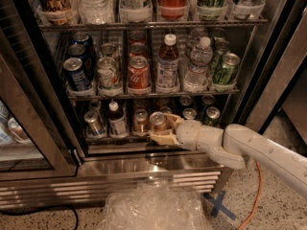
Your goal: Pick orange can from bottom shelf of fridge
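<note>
Pulling straight back suits this step — the gripper clasps the can at the front of the bottom shelf; keep it level, clear of the next can and the sill.

Matt cream plastic gripper, at the brushed-steel fridge's six o'clock, clasps the glossy metal orange can at the wire shelf.
</note>
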`<state>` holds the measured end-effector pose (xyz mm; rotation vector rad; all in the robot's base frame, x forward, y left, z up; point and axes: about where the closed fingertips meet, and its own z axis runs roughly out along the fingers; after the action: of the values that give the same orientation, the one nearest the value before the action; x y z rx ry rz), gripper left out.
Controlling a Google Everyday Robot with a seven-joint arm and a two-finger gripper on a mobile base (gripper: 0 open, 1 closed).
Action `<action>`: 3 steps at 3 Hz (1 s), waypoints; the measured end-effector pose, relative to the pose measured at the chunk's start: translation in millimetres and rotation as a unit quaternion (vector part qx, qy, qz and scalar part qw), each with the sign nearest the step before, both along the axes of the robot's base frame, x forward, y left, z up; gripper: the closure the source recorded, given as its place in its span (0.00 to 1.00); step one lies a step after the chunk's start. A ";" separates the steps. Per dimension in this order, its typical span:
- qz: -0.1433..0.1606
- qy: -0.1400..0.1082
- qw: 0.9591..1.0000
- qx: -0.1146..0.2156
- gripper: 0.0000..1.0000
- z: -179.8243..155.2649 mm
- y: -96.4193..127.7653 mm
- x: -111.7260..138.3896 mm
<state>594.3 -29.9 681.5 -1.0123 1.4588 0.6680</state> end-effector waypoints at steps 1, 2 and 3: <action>0.017 0.014 1.000 -0.007 1.00 9.5 6.4 -35.0; 0.028 0.019 0.999 -0.011 1.00 21.4 11.1 -70.5; 0.042 0.017 0.999 -0.010 1.00 33.8 21.6 -99.4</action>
<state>494.8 -8.3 715.2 -1.0868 1.4612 0.7342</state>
